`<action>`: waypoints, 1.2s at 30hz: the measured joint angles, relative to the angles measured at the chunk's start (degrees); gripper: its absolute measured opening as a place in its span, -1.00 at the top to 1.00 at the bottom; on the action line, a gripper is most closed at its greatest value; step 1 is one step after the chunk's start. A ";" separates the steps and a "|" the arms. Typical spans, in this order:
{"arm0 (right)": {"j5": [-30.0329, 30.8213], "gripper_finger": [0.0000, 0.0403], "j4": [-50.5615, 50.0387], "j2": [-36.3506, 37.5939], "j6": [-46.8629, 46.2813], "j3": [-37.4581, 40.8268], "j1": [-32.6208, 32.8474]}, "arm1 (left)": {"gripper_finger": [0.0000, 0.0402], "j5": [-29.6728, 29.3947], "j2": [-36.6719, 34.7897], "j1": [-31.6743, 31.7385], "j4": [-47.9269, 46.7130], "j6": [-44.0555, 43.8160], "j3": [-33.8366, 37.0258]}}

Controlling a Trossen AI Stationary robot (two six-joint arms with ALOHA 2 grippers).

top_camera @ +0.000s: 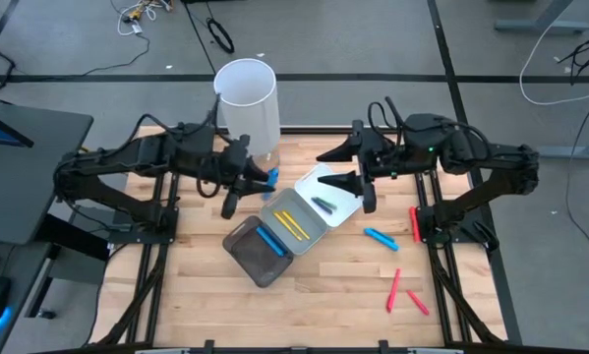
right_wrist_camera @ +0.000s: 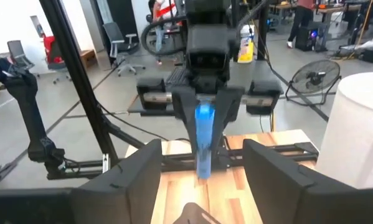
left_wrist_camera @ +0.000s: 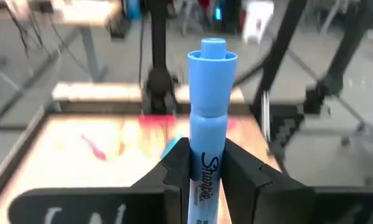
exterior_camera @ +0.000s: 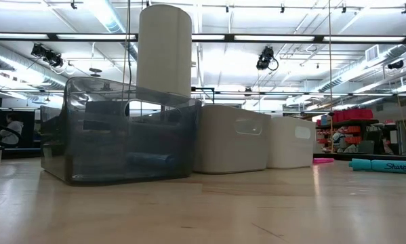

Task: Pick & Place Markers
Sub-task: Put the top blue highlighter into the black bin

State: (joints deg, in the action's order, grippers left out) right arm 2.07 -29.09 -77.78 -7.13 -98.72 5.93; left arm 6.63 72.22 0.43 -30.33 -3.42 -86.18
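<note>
Blue marker (left_wrist_camera: 206,118) sits pinched in your left gripper (top_camera: 258,180) just beside the tall white cylinder (top_camera: 247,108), while your right gripper (top_camera: 361,169) hangs spread and empty over the white tray (top_camera: 345,208) farther from that cylinder.

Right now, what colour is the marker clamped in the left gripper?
Light blue. The marker stands between the left gripper's fingers, clearest in the left wrist view.

right gripper (right_wrist_camera: 202,180): dark fingers (right_wrist_camera: 133,177) spread apart, nothing between | left gripper (right_wrist_camera: 205,134) opposite: clamps an upright blue marker (right_wrist_camera: 203,140) | surface (right_wrist_camera: 236,183): light wood | white cylinder (right_wrist_camera: 354,124) at the edge | room: fan (right_wrist_camera: 314,79), chairs
</note>
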 joint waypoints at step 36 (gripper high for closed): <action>0.11 -0.10 0.82 0.26 -0.35 0.00 -0.11 | 0.66 -5.69 8.96 -5.26 -52.24 20.34 -4.17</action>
State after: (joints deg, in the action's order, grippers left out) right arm 2.17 -28.27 -77.52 -7.49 -98.72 5.82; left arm 0.94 81.18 -4.84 -82.57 16.91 -90.35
